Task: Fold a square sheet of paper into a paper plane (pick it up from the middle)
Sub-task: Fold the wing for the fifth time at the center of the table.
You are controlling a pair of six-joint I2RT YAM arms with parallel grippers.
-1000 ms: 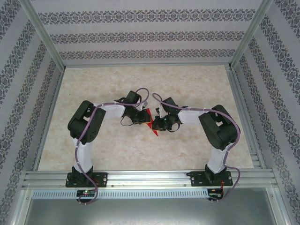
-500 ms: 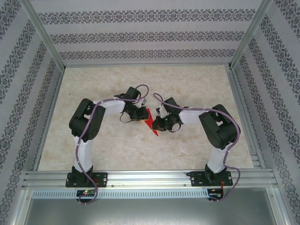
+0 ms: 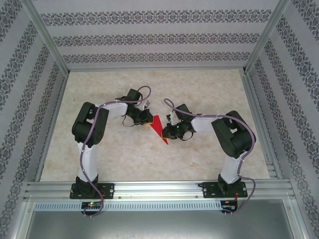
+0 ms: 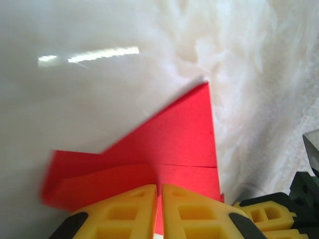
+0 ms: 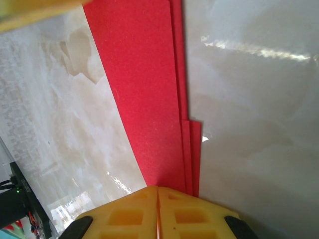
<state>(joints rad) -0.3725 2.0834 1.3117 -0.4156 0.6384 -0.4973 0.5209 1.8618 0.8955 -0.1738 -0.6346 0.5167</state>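
Reaching inward, left tool [image 4: 158,209] and right tool [image 5: 157,211] each gripping the paper plane [image 3: 159,128].

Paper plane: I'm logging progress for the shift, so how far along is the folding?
Done: the paper plane is already a narrow, pointed red shape with stacked layers along one edge. In hand: the left gripper and the right gripper are both shut on it from opposite sides. Left: any final creases, then letting go. Whether more folds are needed is unclear.
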